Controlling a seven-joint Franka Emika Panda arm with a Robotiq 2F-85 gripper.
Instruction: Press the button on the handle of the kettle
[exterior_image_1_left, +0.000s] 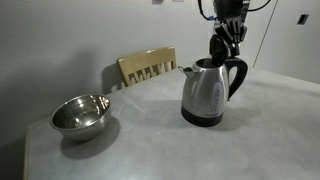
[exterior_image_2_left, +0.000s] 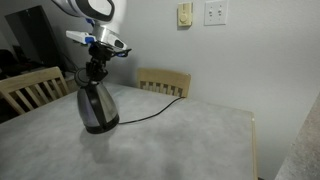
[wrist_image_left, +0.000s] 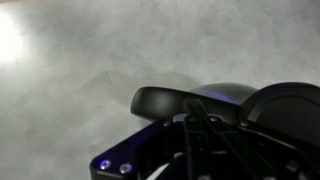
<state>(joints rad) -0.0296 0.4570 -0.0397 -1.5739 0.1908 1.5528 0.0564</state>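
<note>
The steel kettle (exterior_image_1_left: 205, 92) stands on the grey table, and it shows in both exterior views (exterior_image_2_left: 97, 108). Its black loop handle (exterior_image_1_left: 238, 75) is on the side away from the spout. My gripper (exterior_image_1_left: 226, 47) is directly above the top of the handle by the lid, fingers pointing down and pressed together, and it also shows in an exterior view (exterior_image_2_left: 95, 70). In the wrist view the fingertips (wrist_image_left: 190, 122) sit right at the handle's black top (wrist_image_left: 160, 100). The button is hidden under the fingertips. I cannot tell whether they touch it.
A round steel bowl (exterior_image_1_left: 80, 115) sits on the table apart from the kettle. Wooden chairs (exterior_image_1_left: 148, 66) (exterior_image_2_left: 165, 82) (exterior_image_2_left: 30, 88) stand at the table's edges. The kettle's black cord (exterior_image_2_left: 150, 113) runs across the table (exterior_image_2_left: 190, 140) toward the wall.
</note>
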